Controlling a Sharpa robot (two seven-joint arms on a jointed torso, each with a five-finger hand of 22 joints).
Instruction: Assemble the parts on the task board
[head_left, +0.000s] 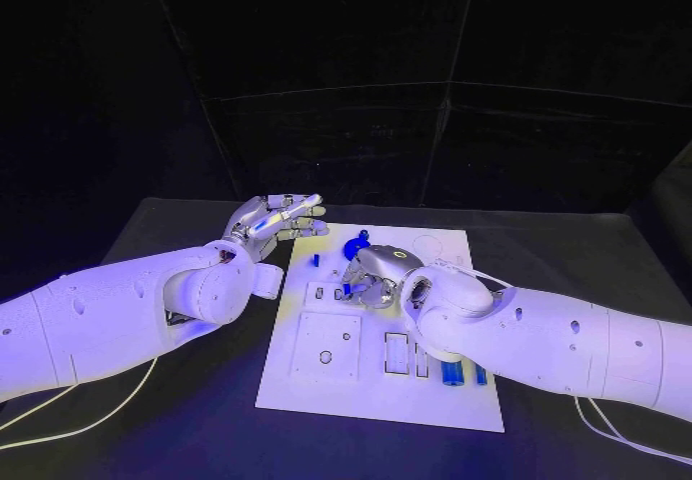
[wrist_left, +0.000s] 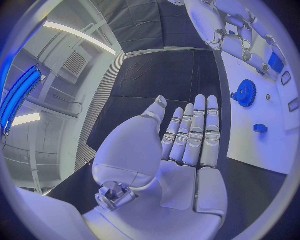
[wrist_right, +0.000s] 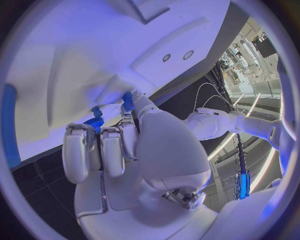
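The white task board (head_left: 433, 400) lies in the middle of the black table. My right hand (head_left: 378, 275) is over its far half, fingers curled down. It pinches a small blue part (wrist_right: 128, 101) at its fingertips, above the board (wrist_right: 75, 75). A blue gear (head_left: 356, 241) stands just beyond that hand, and a small blue peg (head_left: 315, 260) stands to its left. My left hand (head_left: 274, 222) hovers beside the board's far left corner, fingers straight and apart, holding nothing. Its wrist view shows the left hand (wrist_left: 187, 145), the gear (wrist_left: 245, 93), the peg (wrist_left: 260, 128) and my right hand (wrist_left: 234, 35).
Several blue parts (head_left: 454, 373) lie near the board's right edge, close to my right forearm. Cut-out recesses (head_left: 329, 345) mark the board's near half. White cables (head_left: 58, 425) trail on the table at both near corners.
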